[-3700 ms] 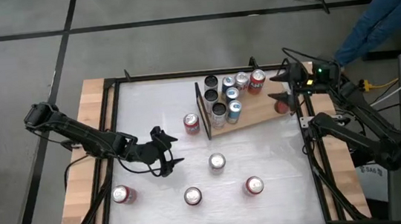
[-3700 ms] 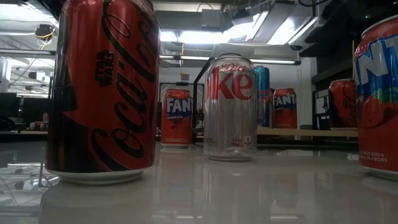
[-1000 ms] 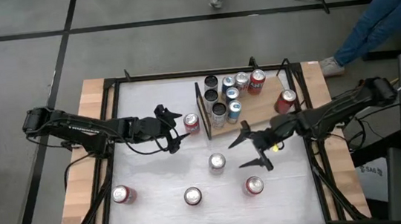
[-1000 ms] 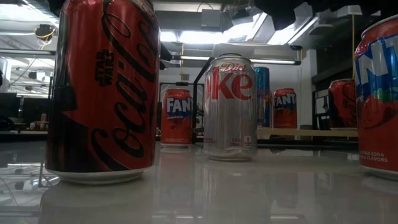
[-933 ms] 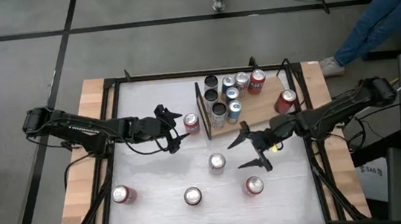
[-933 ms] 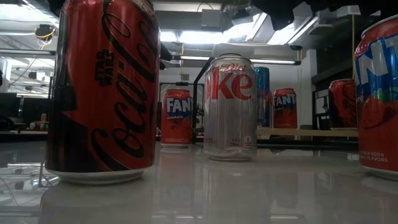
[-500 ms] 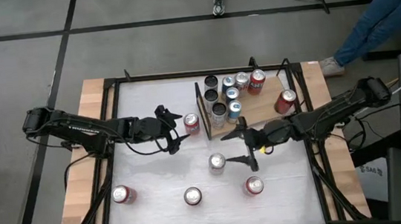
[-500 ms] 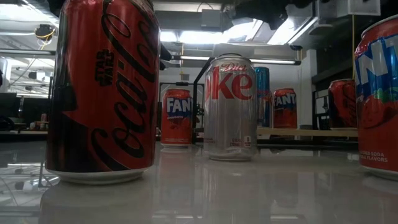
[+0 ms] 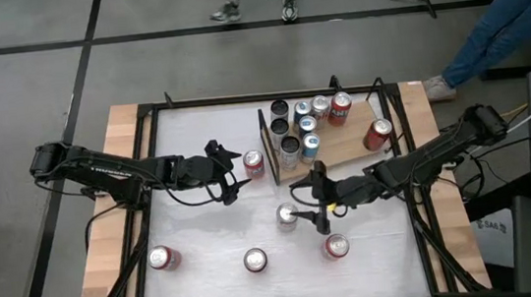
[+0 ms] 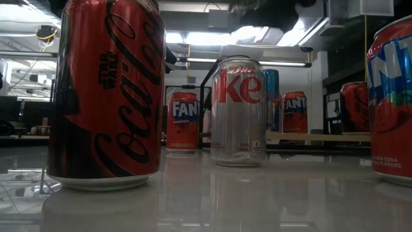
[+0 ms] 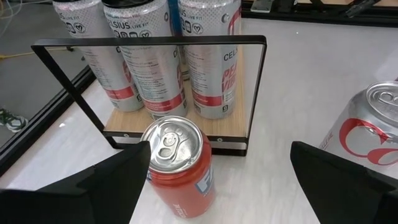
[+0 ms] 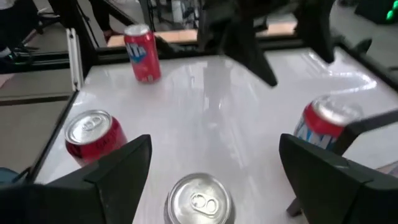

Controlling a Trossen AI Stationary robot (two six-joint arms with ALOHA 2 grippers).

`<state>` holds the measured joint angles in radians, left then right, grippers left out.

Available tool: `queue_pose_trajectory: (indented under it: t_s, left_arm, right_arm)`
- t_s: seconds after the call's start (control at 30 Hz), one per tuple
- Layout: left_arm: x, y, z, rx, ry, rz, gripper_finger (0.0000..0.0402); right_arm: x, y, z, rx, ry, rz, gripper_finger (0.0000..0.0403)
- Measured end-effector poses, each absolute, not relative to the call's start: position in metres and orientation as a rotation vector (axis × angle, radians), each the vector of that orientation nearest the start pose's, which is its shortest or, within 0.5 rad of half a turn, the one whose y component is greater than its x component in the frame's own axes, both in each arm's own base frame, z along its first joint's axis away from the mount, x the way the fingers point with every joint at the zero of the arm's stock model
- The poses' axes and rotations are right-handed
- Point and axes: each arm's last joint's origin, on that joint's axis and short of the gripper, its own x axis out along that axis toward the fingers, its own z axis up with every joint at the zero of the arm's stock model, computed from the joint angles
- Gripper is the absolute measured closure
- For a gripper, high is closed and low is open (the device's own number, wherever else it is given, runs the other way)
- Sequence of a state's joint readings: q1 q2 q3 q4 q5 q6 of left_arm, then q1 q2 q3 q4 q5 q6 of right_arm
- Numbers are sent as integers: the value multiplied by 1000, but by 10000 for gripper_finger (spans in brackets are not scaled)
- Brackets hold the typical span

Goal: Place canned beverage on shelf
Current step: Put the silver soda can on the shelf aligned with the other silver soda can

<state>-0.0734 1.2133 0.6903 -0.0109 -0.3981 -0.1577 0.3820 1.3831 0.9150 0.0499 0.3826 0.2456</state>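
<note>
The shelf (image 9: 346, 146) is a wooden board at the table's far right, with a black frame (image 11: 149, 42) at its left end. It bears several cans (image 9: 304, 123) and a red can (image 9: 376, 134). An orange-red can (image 11: 180, 163) stands upright on the table in front of the frame, between the fingers of my open left gripper (image 9: 235, 171); I cannot tell whether a finger touches it. My right gripper (image 9: 304, 206) is open just right of an upright silver can (image 9: 286, 215), which shows low between its fingers (image 12: 199, 200).
Three more cans stand near the table's front edge: a red one (image 9: 162, 258), a silver-topped one (image 9: 254, 259) and a red one (image 9: 336, 246). Black rails (image 9: 241, 99) frame the table. People stand beyond the far edge (image 9: 508, 14).
My right gripper has gone toward the table's left edge, up to the silver can, and has rolled about its pointing line while staying open. The cans have kept their places.
</note>
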Motion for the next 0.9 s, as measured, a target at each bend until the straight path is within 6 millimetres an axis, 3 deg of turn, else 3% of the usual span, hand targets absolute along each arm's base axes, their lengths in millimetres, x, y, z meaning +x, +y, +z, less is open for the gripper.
queue_pose_trajectory:
  t_s: [0.37, 0.9]
  left_arm:
    - [251, -7, 232, -26, 499, 357, 21]
    - [251, -7, 232, -26, 499, 357, 21]
  right_arm:
    - [302, 113, 233, 103, 481, -32, 61]
    - [311, 117, 208, 58, 548, -70, 61]
